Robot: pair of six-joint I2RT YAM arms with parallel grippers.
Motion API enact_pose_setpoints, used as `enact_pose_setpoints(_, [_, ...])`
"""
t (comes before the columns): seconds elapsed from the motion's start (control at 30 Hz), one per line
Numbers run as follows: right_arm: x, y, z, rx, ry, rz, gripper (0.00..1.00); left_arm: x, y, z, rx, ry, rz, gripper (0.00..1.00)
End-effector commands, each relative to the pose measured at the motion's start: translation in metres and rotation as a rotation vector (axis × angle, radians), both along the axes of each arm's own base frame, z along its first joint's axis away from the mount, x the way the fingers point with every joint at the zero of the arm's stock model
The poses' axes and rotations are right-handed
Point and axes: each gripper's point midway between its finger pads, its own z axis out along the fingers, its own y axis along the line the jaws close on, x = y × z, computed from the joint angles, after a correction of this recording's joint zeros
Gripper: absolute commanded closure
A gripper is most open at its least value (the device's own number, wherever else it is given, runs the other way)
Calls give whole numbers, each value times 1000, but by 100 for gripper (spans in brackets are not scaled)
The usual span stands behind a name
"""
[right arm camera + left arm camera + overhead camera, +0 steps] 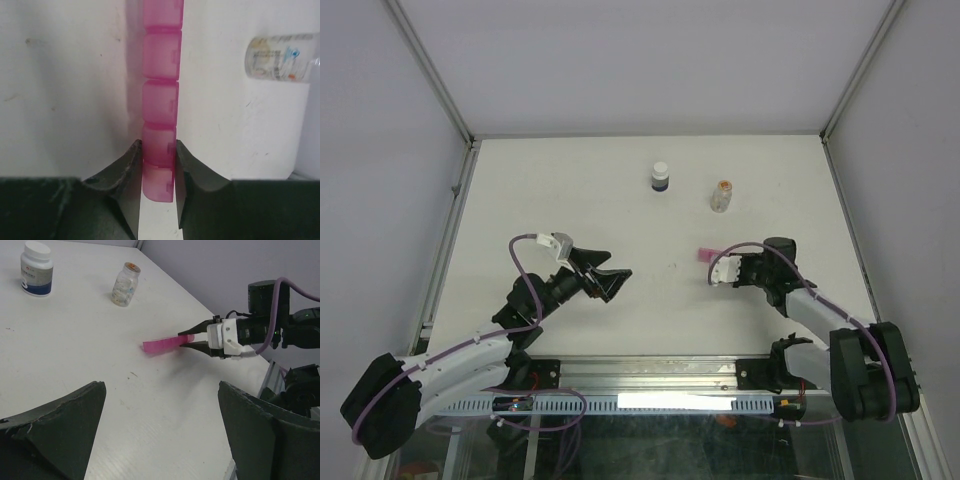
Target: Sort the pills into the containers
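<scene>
The containers are one pink translucent strip of small lidded compartments, lying on the white table right of centre. My right gripper is shut on the strip's near end, one dark finger pressed to each side. In the left wrist view the strip sticks out leftwards from the right gripper. My left gripper hangs open above bare table at centre left, well apart from the strip, with nothing between its fingers. No loose pills are in view.
A white bottle with a white cap and a small clear vial with an orange cap stand at the back of the table. The same bottle and vial show in the left wrist view. Metal frame rails border the table.
</scene>
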Motion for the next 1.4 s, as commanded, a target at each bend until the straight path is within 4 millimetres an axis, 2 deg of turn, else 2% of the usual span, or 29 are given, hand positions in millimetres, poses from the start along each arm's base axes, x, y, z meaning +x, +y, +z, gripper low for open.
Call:
enact_pose_setpoints(0.0, [25,28,40,-57,-344,174,93,-12,-5,7,-58,28,-52,2])
enact_pose_setpoints(0.13, [14,45,40,-60,-409,261,83,-13,-5,8,-77,50,-52,3])
enact_pose_setpoints(0.23, [0,52,30,-46,-369,308,63,-13,-4,7,-86,65,-49,3])
enact_pose_setpoints(0.37, [-14,51,16,-50,-300,323,62,-13,-5,4,-83,76,-49,3])
enact_pose_setpoints(0.6, [-30,48,2,-59,-220,334,62,-12,-7,0,-67,89,-56,3])
enact_pose_setpoints(0.67, [-34,49,1,-57,-194,343,62,-12,-8,-1,-65,92,-60,3])
enact_pose_setpoints(0.7, [-41,55,-1,32,-121,306,49,-12,-8,-1,-64,95,-60,3])
enact_pose_setpoints(1.0, [-62,62,3,115,69,284,48,-11,-12,-6,-44,103,-72,3])
enact_pose_setpoints(1.1, [-64,65,16,164,135,239,42,-12,-15,-5,-30,92,-93,4])
enact_pose_setpoints(1.17, [-66,69,34,233,212,188,31,-15,-19,-2,-11,54,-127,6])
enact_pose_setpoints(1.23, [-72,75,51,284,293,196,23,-20,-23,5,3,-19,-171,7])
enact_pose_setpoints(1.27, [-72,76,60,316,325,197,20,-23,-26,9,9,-73,-198,5])
enact_pose_setpoints(1.37, [-62,75,80,409,403,194,14,-32,-33,19,31,-252,-266,3])
